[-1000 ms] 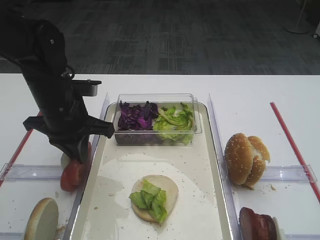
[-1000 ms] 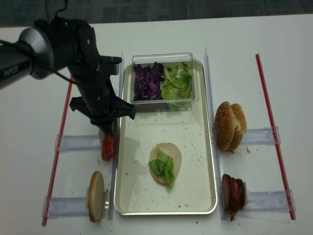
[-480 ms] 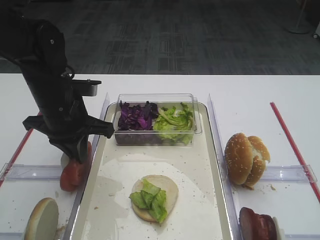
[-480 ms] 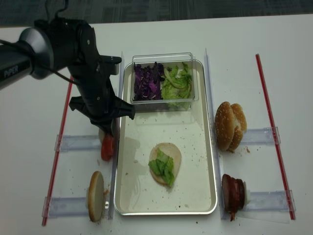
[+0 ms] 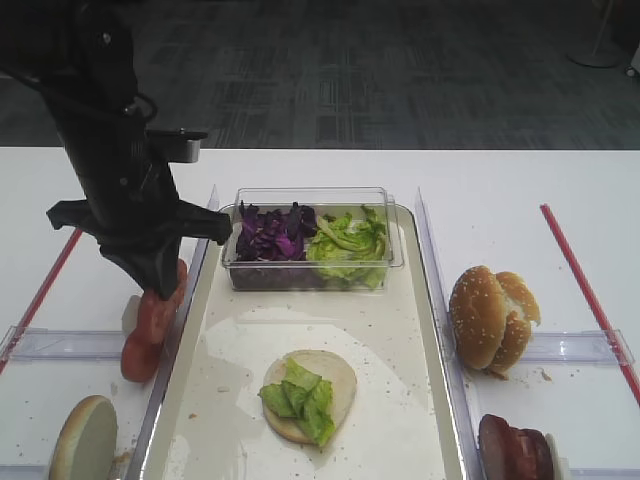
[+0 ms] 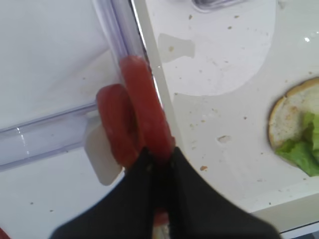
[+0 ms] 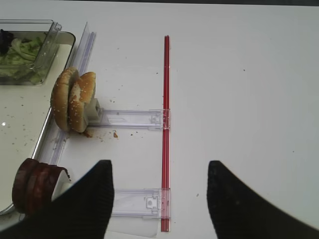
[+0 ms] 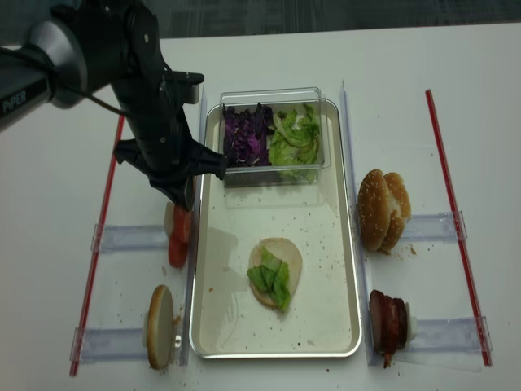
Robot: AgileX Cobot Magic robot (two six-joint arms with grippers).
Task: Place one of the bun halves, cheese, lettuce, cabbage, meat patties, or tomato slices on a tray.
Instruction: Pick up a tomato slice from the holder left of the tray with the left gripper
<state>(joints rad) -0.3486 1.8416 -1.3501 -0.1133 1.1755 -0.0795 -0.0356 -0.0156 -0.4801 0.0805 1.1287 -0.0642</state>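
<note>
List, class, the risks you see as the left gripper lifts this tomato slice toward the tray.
The left gripper pinches the tomato slice only by its edge, so it might slip. A second slice sits against it and could be dragged along. The tray rim lies close beside, so the slice could catch it.

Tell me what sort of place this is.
Probably a lab or office mock-up of a burger station, not a kitchen: a white table on grey carpet, red tape lines, and bun halves propped in clear stands beside a metal tray.
</note>
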